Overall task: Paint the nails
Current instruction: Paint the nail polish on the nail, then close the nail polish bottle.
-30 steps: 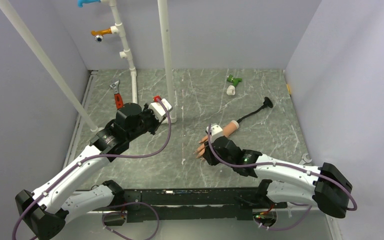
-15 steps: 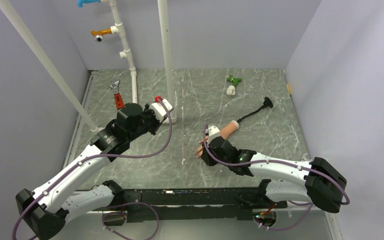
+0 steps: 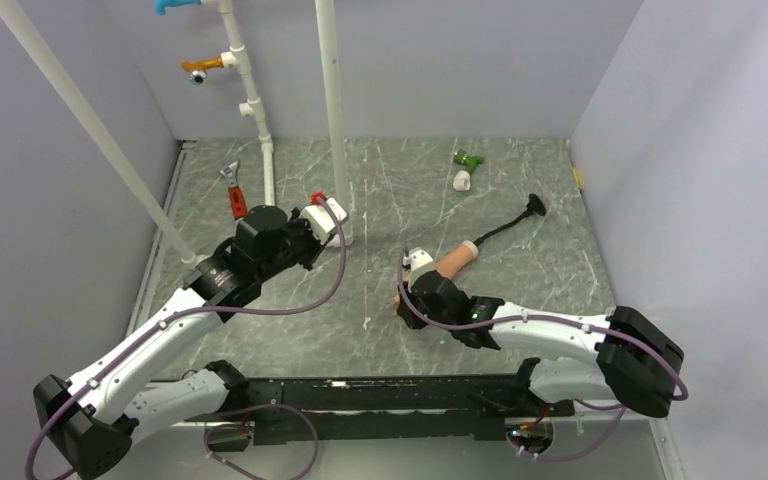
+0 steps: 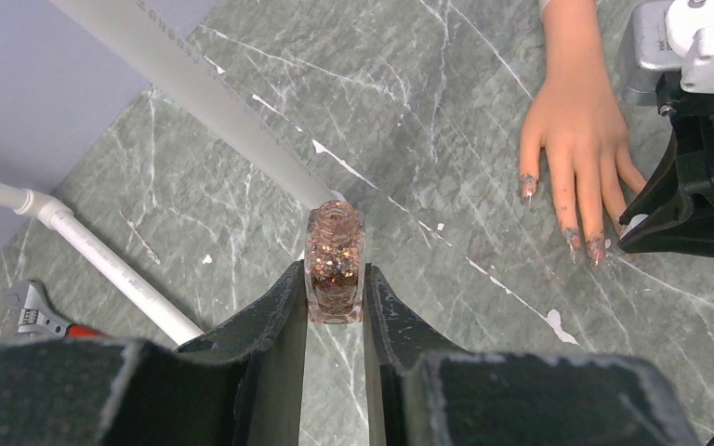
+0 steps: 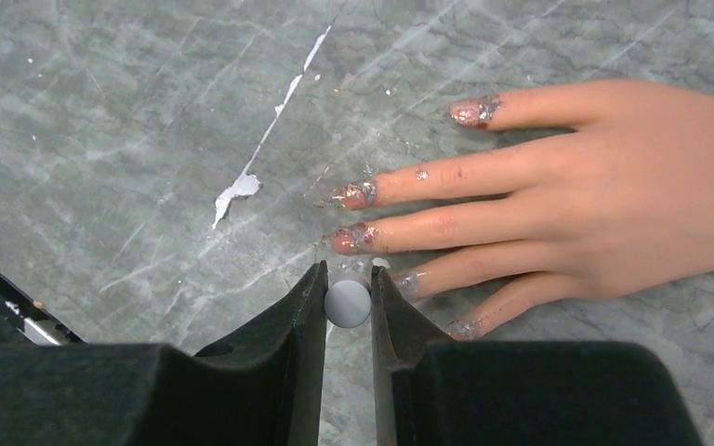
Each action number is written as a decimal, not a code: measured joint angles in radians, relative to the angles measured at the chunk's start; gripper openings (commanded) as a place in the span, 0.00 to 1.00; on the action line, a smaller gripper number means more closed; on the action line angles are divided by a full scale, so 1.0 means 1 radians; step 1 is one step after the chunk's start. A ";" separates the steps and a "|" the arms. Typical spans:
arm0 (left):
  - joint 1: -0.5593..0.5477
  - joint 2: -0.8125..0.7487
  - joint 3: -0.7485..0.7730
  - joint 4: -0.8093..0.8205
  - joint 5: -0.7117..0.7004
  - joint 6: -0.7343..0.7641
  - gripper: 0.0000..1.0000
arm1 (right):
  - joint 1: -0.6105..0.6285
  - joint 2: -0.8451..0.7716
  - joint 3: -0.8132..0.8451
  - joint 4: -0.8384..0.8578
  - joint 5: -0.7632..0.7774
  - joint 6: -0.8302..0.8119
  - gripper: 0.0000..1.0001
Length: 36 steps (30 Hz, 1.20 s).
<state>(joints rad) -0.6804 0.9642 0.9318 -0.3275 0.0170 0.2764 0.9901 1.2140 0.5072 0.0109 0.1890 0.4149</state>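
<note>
The peach mannequin hand (image 5: 632, 186) lies flat on the marbled table, fingers spread. Its nails (image 5: 353, 193) carry patchy glittery polish. My right gripper (image 5: 348, 288) is shut on a round grey cap (image 5: 348, 303), seen end-on just in front of the ring fingertip; whatever hangs under the cap is hidden. In the top view the right gripper (image 3: 410, 300) covers much of the hand (image 3: 452, 260). My left gripper (image 4: 335, 279) is shut on a small open bottle (image 4: 335, 265) of coppery glitter polish, held well to the left of the hand (image 4: 581, 130).
White pipes (image 3: 332, 120) stand at the back left, one just beyond the left gripper (image 3: 320, 215). A red-handled wrench (image 3: 233, 190), a green piece (image 3: 468, 159), a small white piece (image 3: 462, 180) and the hand's black bendy stand (image 3: 508, 225) lie farther back.
The right arm has shifted left, its gripper creeping a little down and left over the hand. The left arm and the bottle have not moved.
</note>
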 measured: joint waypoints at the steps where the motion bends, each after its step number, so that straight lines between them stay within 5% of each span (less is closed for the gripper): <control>1: 0.000 0.000 0.000 0.000 0.000 0.000 0.00 | 0.000 0.000 0.004 0.000 0.001 -0.002 0.00; 21: -0.002 0.000 0.000 0.000 0.015 0.000 0.00 | -0.066 -0.188 0.121 -0.097 0.061 -0.095 0.00; 36: -0.011 -0.050 0.000 0.000 0.264 0.044 0.00 | -0.195 -0.315 0.290 -0.116 -0.108 -0.128 0.00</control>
<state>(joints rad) -0.6918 0.9142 0.9318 -0.3279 0.2810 0.3202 0.7948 0.8993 0.7975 -0.1051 0.0807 0.2871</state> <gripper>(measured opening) 0.277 0.222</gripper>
